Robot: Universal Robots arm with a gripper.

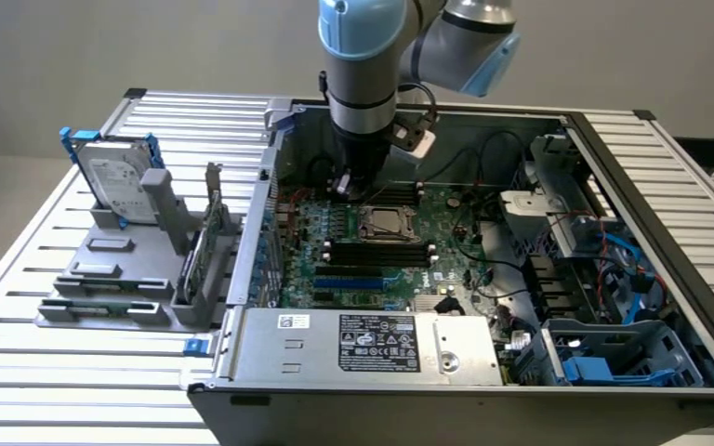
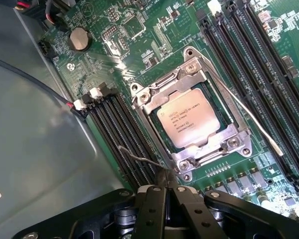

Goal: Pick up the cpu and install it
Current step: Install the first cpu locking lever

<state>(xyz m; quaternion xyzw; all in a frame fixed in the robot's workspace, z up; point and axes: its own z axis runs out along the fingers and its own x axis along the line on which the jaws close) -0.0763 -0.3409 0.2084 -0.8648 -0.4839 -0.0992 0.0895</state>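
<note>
Steel computer case (image 1: 456, 413) lies open on the counter (image 1: 34, 279), its green motherboard (image 2: 139, 30) beneath the fingers (image 2: 150, 209). Just ahead of them the cpu (image 2: 188, 118) sits in its socket (image 2: 148, 102), so placing looks done, though the levers seem unlatched. The fingers are together, empty.

The cpu (image 2: 188, 119) has a pale, matt metal top with fine printing. The socket frame (image 2: 148, 112) around it is bright, polished metal. The motherboard (image 2: 139, 45) is glossy green. The hand (image 2: 164, 183) is matt black with small shiny screws. The case wall (image 2: 35, 159) is smooth grey sheet metal, and the tabletop (image 1: 34, 288) is ribbed satin metal.
</note>
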